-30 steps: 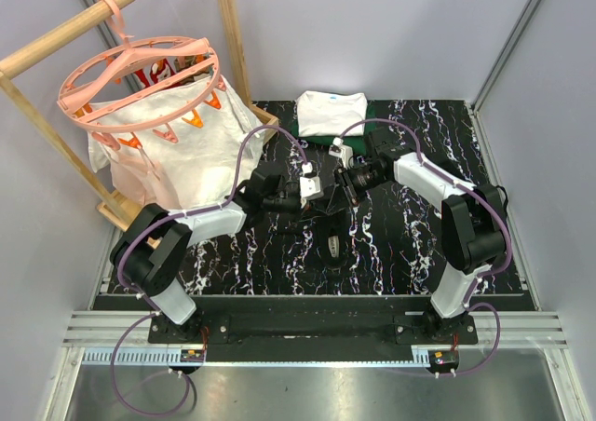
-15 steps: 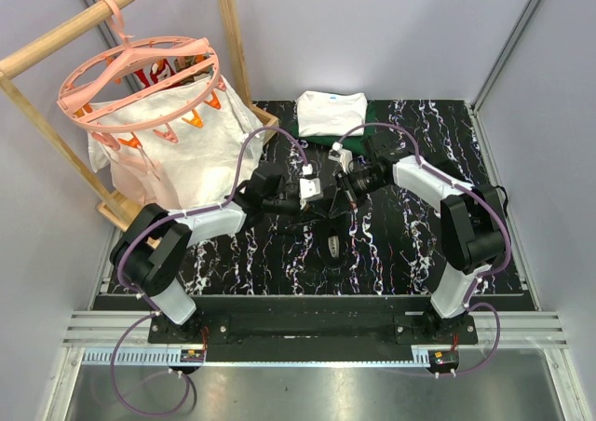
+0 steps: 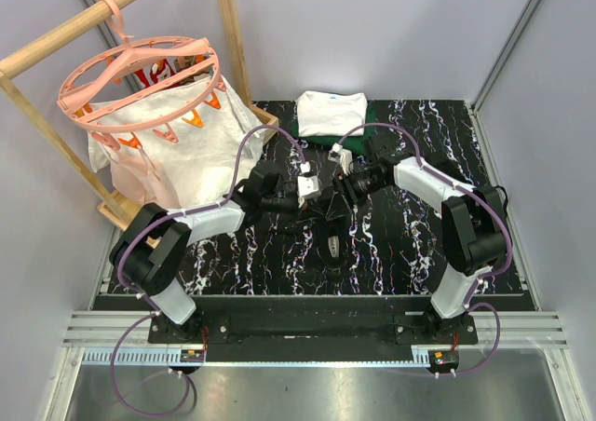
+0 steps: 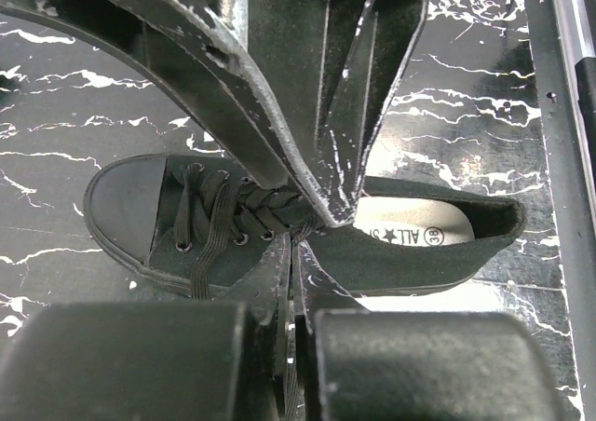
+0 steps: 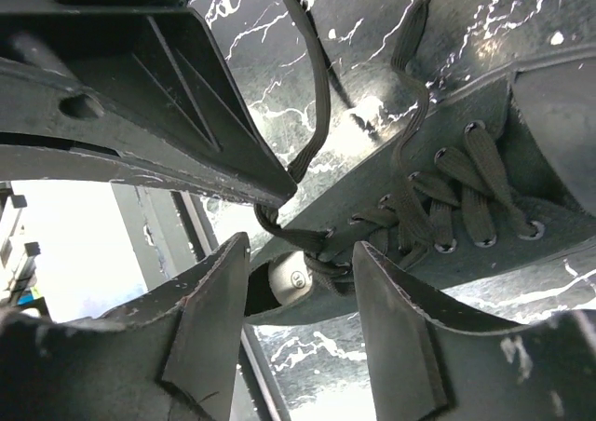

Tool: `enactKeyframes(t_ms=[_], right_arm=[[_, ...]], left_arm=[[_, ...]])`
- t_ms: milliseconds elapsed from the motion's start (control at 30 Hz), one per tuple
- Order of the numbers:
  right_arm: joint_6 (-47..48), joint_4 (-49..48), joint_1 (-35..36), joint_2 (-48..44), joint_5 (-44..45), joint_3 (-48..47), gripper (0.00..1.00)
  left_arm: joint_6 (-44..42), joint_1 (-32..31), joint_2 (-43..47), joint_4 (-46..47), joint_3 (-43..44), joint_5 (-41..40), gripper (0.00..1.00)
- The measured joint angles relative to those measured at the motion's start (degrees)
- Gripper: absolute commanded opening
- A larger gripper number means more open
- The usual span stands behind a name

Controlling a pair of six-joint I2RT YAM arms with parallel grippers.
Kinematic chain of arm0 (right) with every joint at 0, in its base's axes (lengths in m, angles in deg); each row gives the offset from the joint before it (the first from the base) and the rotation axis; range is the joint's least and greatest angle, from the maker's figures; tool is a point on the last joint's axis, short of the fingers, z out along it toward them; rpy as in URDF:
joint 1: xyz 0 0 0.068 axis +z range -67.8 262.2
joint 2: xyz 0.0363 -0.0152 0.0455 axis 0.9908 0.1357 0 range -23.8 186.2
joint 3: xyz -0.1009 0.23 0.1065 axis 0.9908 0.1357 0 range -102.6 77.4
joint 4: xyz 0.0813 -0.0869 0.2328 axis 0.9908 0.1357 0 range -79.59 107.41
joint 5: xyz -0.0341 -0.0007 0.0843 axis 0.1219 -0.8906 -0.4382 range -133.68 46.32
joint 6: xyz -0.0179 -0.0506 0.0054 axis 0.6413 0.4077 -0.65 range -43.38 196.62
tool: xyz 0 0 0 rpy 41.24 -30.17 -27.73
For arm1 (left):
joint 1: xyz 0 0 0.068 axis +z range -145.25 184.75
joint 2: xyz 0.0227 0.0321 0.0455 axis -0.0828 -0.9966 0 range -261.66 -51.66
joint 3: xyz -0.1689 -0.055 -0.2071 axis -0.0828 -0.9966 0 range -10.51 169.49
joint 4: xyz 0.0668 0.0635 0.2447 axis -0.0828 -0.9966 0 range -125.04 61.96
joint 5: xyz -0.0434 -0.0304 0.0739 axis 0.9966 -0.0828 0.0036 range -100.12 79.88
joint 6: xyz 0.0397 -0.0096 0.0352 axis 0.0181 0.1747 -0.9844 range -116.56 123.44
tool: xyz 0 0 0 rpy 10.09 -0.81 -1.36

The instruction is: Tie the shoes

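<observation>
Resting flat — black canvas sneaker [image 4: 419, 263], thin flat-woven laces [image 5: 484, 171].

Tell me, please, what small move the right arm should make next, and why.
Probably close the right fingers: they stand open astride the laces at the sneaker's top eyelets, while the left fingers seem to pinch one strand.

Black marbled table [image 3: 400, 253], grey walls [image 3: 372, 30], wooden rack [image 3: 47, 44]
</observation>
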Motion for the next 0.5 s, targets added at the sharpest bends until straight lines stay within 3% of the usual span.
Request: enactKeyframes(t_ms=[500], right_arm=[[2.4, -1.6, 0.3, 1.1, -0.2, 0.0, 0.41]], left_arm=[[0.0, 0.0, -1.5, -0.1, 1.5, 0.7, 0.00]])
